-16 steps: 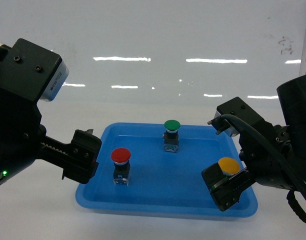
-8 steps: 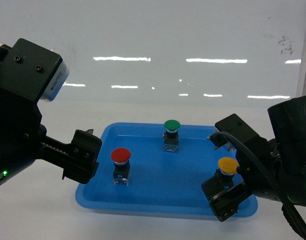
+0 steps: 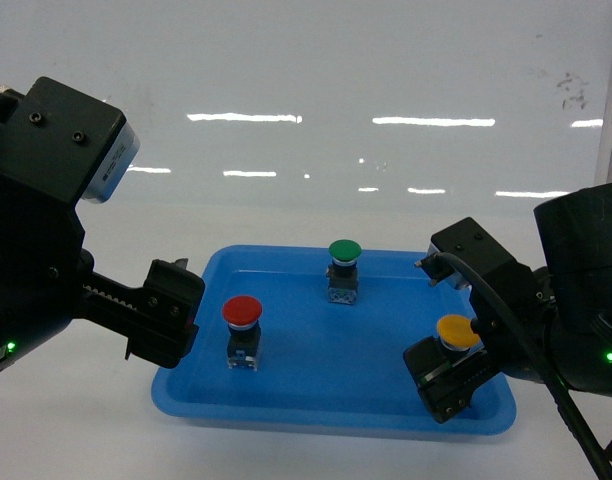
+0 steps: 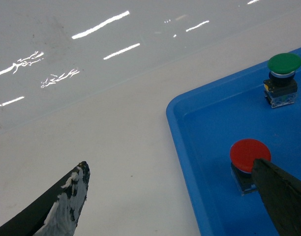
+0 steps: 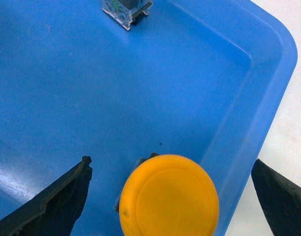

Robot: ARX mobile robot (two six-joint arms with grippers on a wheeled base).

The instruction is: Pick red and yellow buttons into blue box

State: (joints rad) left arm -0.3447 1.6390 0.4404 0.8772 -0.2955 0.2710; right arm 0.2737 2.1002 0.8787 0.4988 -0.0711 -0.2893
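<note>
The red button (image 3: pixel 241 312) (image 4: pixel 250 155) and the yellow button (image 3: pixel 457 331) (image 5: pixel 169 196) stand upright in a shallow blue tray (image 3: pixel 316 410). My left gripper (image 3: pixel 164 315) (image 4: pixel 170 164) is open at the tray's left rim. Its right finger (image 4: pixel 281 196) sits well above and to the left of the red button without touching it. Above the yellow button my right gripper (image 3: pixel 448 380) (image 5: pixel 171 162) is open, a finger on either side of the cap and clear gaps to both. The blue box is out of view.
A green-capped button (image 3: pixel 343 252) (image 4: pixel 285 64) stands at the tray's back middle, and its clear switch body (image 5: pixel 126 10) shows in the right wrist view. The tray lies on a white table (image 3: pixel 76 420) with a glossy white wall (image 3: pixel 306 90) behind.
My right gripper dipped slightly, then came back up a little while staying over the yellow button. The left arm and all the buttons have not moved.
</note>
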